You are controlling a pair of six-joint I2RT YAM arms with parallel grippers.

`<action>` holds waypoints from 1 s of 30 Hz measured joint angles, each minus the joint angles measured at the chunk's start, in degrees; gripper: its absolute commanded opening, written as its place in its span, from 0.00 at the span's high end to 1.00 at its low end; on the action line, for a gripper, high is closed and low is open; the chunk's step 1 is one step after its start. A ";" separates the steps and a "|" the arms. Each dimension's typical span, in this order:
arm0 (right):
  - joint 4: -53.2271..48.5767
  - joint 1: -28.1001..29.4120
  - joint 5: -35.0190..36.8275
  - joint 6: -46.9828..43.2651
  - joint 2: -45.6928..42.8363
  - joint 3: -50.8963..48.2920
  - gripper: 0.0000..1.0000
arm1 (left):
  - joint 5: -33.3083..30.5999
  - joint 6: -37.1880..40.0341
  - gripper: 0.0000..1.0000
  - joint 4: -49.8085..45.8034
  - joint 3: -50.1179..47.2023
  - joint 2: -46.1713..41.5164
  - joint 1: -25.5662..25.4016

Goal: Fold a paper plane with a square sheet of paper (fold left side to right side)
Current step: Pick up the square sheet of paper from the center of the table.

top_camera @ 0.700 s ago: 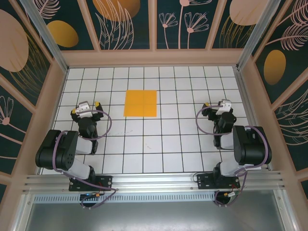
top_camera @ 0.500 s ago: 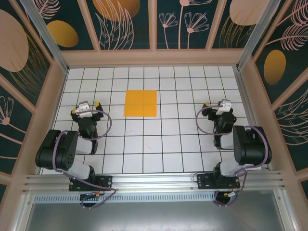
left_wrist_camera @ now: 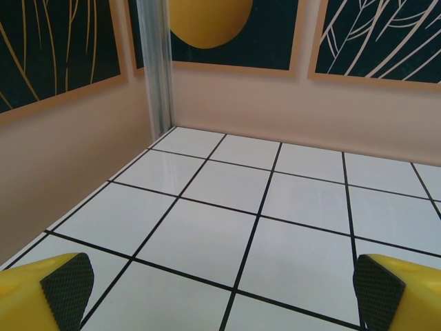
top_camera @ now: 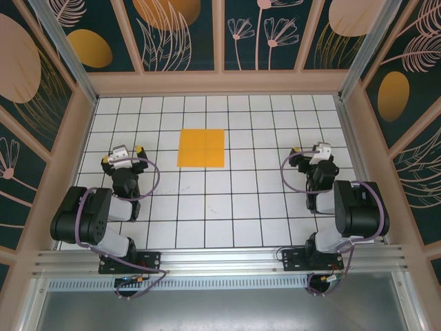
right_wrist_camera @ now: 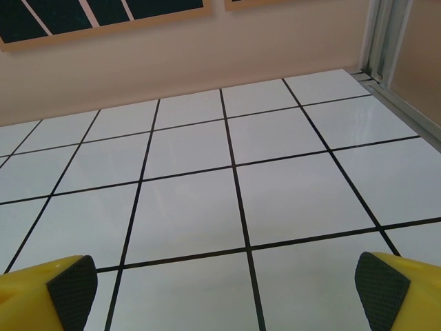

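Left claw (top_camera: 123,153) and right claw (top_camera: 313,150) gape wide, empty, flanking the square sheet of paper (top_camera: 201,148) with bare tiles (top_camera: 241,183) between.

You get no readable txt, labels, brand marks or nos. here; wall panels (top_camera: 176,34) carry plant & oval art w/o lettering, floor tiles (top_camera: 241,207) plain.

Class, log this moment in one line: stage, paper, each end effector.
stage: fold not begun | square sheet of paper: flat, untouched | left end effector: open, empty | right end effector: open, empty
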 measured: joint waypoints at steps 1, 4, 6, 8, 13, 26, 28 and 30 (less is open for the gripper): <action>-3.45 -0.13 0.15 0.04 -1.16 1.29 0.01 | 0.09 -0.02 0.01 -0.46 0.02 -0.44 0.00; -13.22 -0.48 0.46 0.20 -5.97 6.69 0.01 | 0.09 -0.37 0.01 -6.64 1.05 -4.33 0.00; -18.53 -0.52 0.44 0.72 -9.66 10.25 0.01 | 0.09 -1.60 0.01 -16.46 5.09 -8.74 0.00; -24.26 -0.22 0.42 2.10 -12.26 14.40 0.01 | 0.39 -4.22 0.02 -26.82 12.04 -11.96 0.00; -38.23 7.28 2.03 7.65 -11.43 25.42 0.01 | 9.55 -13.22 0.02 -47.30 28.52 -12.02 0.09; -59.78 30.23 3.61 19.08 20.28 55.80 0.01 | 40.00 -24.44 0.01 -71.60 40.94 6.01 -7.56; -61.92 31.17 3.41 20.26 25.27 61.09 0.01 | 41.72 -24.72 0.01 -72.94 43.36 9.05 -8.79; -63.69 31.78 3.39 21.27 29.42 65.66 0.01 | 42.84 -25.07 0.01 -74.03 45.40 11.69 -9.42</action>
